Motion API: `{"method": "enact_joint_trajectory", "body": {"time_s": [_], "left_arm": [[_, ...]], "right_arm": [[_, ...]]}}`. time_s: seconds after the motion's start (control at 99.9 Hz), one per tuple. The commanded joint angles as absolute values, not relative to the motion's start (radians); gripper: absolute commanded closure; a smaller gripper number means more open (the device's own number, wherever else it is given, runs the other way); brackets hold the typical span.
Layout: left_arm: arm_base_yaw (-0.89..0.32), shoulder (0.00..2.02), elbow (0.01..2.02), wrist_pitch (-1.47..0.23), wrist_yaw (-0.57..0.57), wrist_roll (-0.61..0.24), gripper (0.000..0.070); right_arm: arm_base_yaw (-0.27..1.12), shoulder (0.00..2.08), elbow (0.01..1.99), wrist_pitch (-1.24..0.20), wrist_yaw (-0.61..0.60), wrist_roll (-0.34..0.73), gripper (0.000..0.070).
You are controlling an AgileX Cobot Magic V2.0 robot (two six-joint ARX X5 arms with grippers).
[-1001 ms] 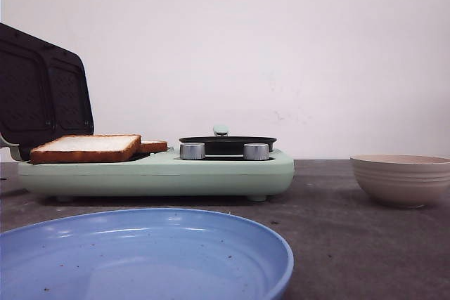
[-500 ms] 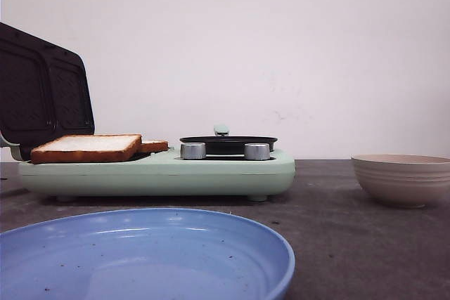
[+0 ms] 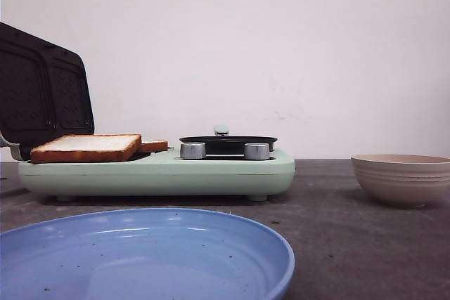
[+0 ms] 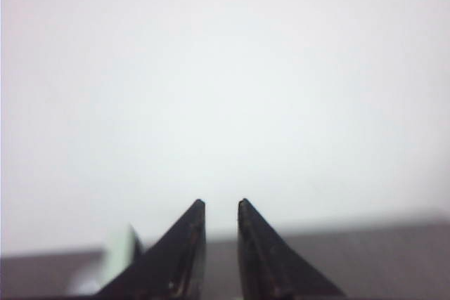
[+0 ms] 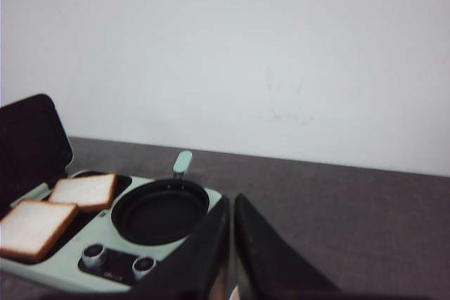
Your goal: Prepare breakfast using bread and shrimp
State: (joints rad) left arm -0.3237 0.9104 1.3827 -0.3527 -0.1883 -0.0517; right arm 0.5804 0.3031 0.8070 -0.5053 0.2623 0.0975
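Dark grey-brown table (image 3: 337, 244) against a white wall. Directly on it: mint-green breakfast maker (image 3: 158, 173) at left-centre on small feet, lid open at its left end; blue plate (image 3: 140, 258) at the near edge in front of the appliance; beige ribbed bowl (image 3: 402, 179) at right, well apart from both.
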Motion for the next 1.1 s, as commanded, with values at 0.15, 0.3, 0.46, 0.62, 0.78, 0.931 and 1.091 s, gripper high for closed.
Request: {"method": "enact_joint_trajectory", "body": {"time_s": [0.15, 0.3, 0.46, 0.62, 0.78, 0.931, 1.091], "left_arm": [[-0.088, 1.09, 1.5, -0.434, -0.158, -0.082, 0.07], [0.076, 1.235, 1.601, -0.633, -0.036, -0.173, 0.07], [0.222, 1.39, 1.706, -0.873, 0.146, -0.238, 0.07], [0.298, 1.485, 1.745, -1.016, 0.279, -0.279, 0.0427], [0.322, 1.532, 1.745, -1.023, 0.434, -0.294, 0.0286], [0.322, 1.574, 1.745, -1.005, 0.453, -0.307, 0.0286], [0.321, 1.627, 1.745, -0.991, 0.453, -0.308, 0.0286]], "right_arm": [[0.585, 0.261, 0.816, -0.519, 0.262, 0.124, 0.0699], [0.585, 0.25, 0.816, -0.52, 0.262, 0.124, 0.0699], [0.585, 0.25, 0.816, -0.519, 0.259, 0.124, 0.0699], [0.585, 0.25, 0.816, -0.52, 0.258, 0.124, 0.0699], [0.585, 0.25, 0.816, -0.529, 0.258, 0.124, 0.0699], [0.585, 0.25, 0.816, -0.521, 0.259, 0.128, 0.0699], [0.585, 0.25, 0.816, -0.529, 0.259, 0.136, 0.0699]]}}
